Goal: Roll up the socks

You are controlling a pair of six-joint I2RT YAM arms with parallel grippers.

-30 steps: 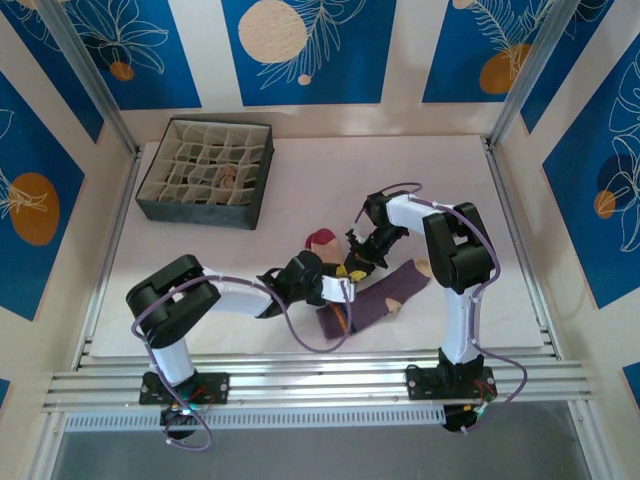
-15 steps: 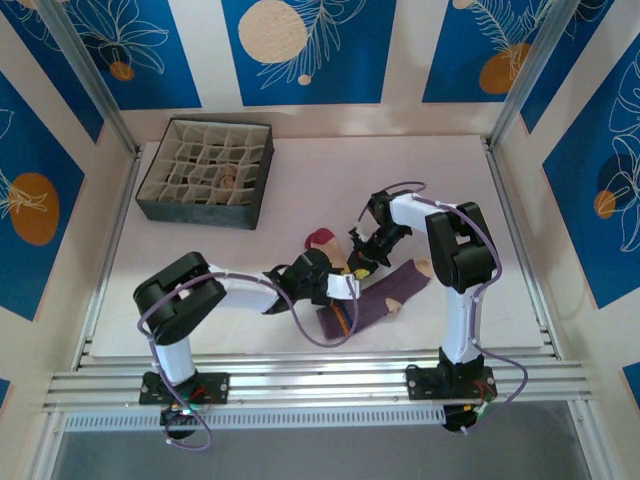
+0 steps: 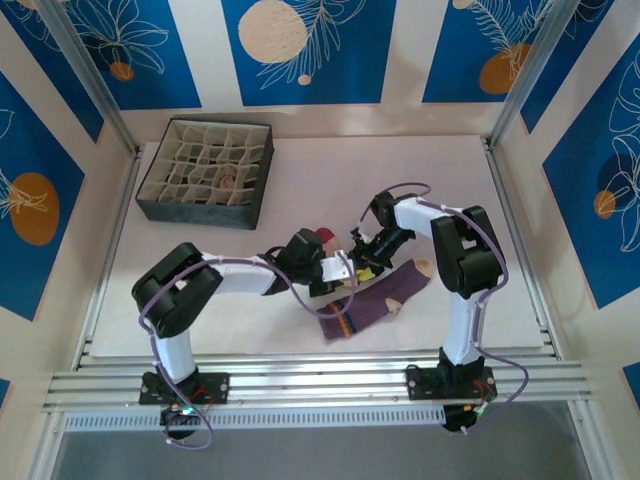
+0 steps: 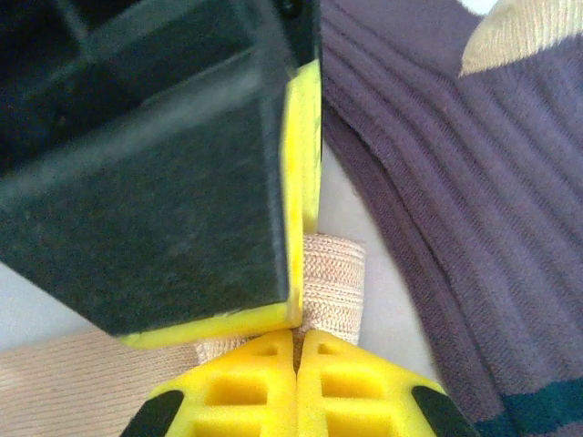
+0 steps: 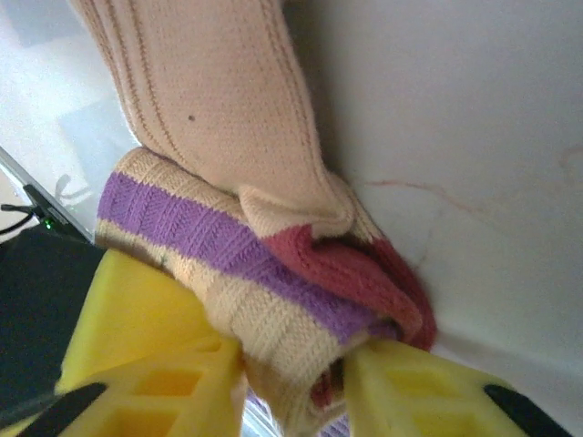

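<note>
Left gripper (image 4: 296, 350): jaws together, tips against cream fabric; whether fabric was pinched between them could not be told. Right gripper (image 5: 291, 387): jaws apart, straddling the folded end of the cream striped sock (image 5: 246, 173), whose red toe was tucked under the fold. Both grippers met at mid-surface (image 3: 430, 180) over this sock. The purple ribbed sock (image 4: 455, 182) lay flat just beside them, on the near side, tan heel showing. The dark grid-divided box (image 3: 205, 172) stood well apart at the far left.
</note>
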